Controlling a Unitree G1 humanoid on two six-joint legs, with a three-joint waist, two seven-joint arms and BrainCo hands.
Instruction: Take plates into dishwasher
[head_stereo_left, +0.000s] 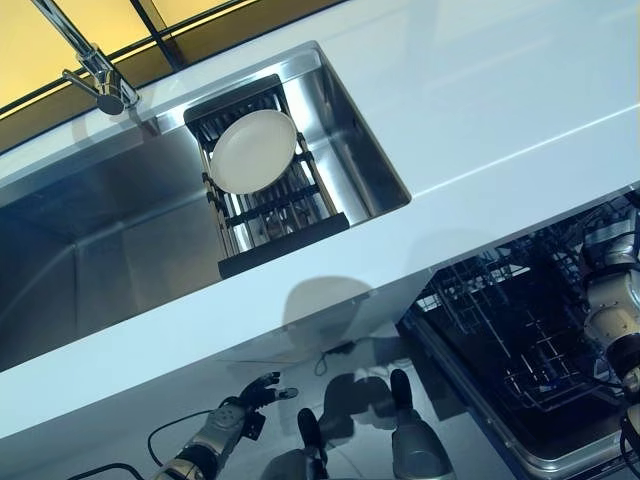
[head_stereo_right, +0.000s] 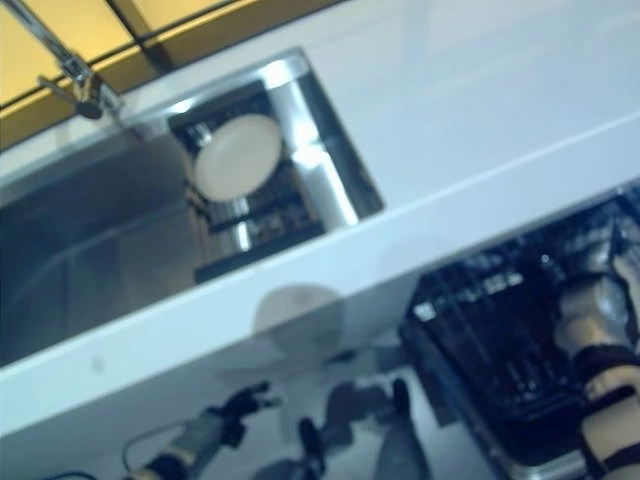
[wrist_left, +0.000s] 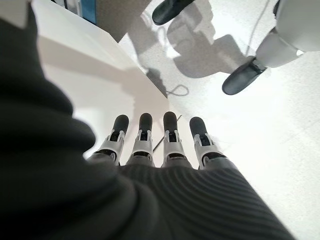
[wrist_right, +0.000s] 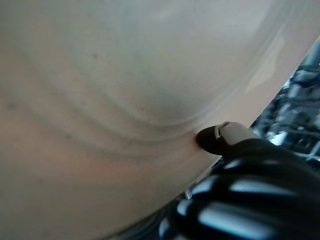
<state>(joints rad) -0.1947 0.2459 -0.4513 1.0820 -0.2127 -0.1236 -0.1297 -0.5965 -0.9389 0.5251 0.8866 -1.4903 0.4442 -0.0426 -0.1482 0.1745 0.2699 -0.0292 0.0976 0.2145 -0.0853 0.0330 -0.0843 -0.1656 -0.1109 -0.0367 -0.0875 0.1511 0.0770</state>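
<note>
A white plate (head_stereo_left: 252, 150) stands tilted in the black dish rack (head_stereo_left: 290, 215) at the right end of the steel sink (head_stereo_left: 100, 240). The open dishwasher's wire rack (head_stereo_left: 510, 330) is pulled out below the counter at the lower right. My right hand (head_stereo_left: 610, 255) is at the right edge over that rack. In the right wrist view a second pale plate (wrist_right: 125, 90) fills the view, with my thumb (wrist_right: 220, 137) pressed on its face. My left hand (head_stereo_left: 250, 395) hangs low under the counter edge at the lower left, its fingers (wrist_left: 145, 135) straight and empty.
A white countertop (head_stereo_left: 480, 100) runs around the sink, and its front edge overhangs the dishwasher. A chrome tap (head_stereo_left: 90, 60) stands at the back left. White cabinet fronts lie below the counter, by my left hand.
</note>
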